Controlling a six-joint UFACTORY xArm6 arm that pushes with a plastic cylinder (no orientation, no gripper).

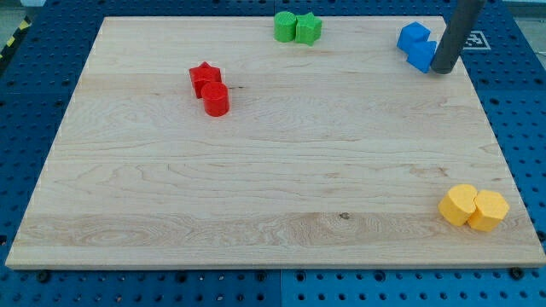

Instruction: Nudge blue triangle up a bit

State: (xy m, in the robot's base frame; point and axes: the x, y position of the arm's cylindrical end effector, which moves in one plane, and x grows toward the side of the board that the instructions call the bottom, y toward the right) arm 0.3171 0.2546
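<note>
Nearest, at the view's bottom right of the wooden worktop (273,196), two yellow blocks (473,206) sit touching. Farther up on the left, a red star block (204,77) touches a red cylinder (216,100). At the top edge, two green blocks (297,27) touch. At top right, two blue blocks (417,46) huddle together; the triangle is the lower right one. My tip (441,70) rests against their right side. The rod has no fingers.

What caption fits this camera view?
My tip touches the blue blocks at the board's top right.
</note>
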